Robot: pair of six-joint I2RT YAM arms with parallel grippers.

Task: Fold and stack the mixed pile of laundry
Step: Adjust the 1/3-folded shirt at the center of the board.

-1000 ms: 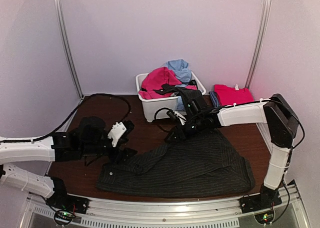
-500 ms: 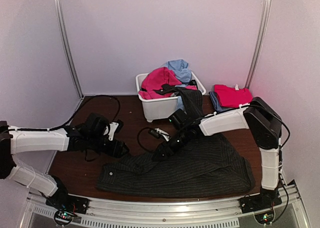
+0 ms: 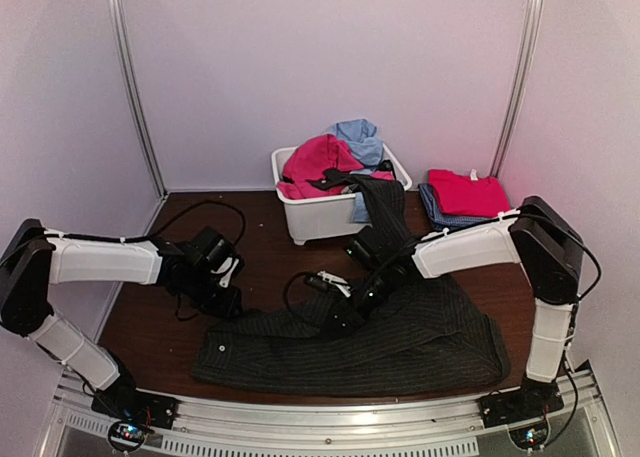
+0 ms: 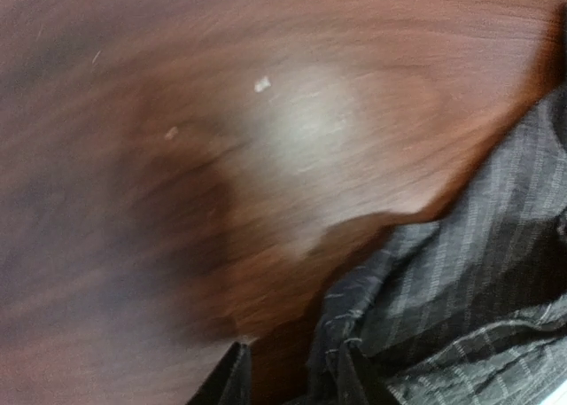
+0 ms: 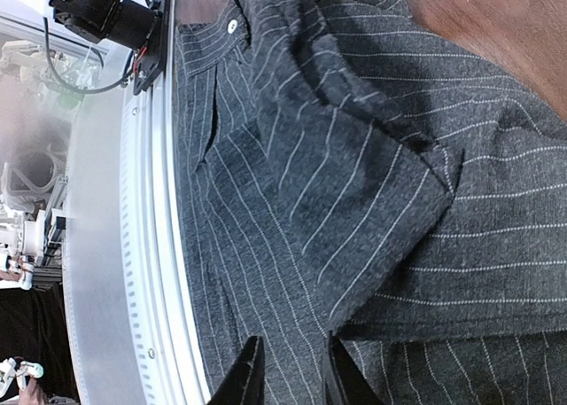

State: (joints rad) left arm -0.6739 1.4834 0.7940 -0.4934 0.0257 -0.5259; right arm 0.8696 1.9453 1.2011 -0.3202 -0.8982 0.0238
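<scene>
Two arms reach over one black pinstriped garment spread on the bench: its edge lies between the spread fingers of the left end effector, and its cloth lies directly beneath the right end effector, whose fingers stand narrowly apart, pinching nothing. Beyond the right end effector, one white tub holds one pink-red garment and one light blue garment; farther right, one folded pink-red garment tops one blue checked shirt.

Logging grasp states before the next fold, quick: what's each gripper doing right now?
Left gripper: open, jaws at the edge of the pinstriped shirt, not clamped.
Right gripper: open, over the shirt, holding nothing.
</scene>
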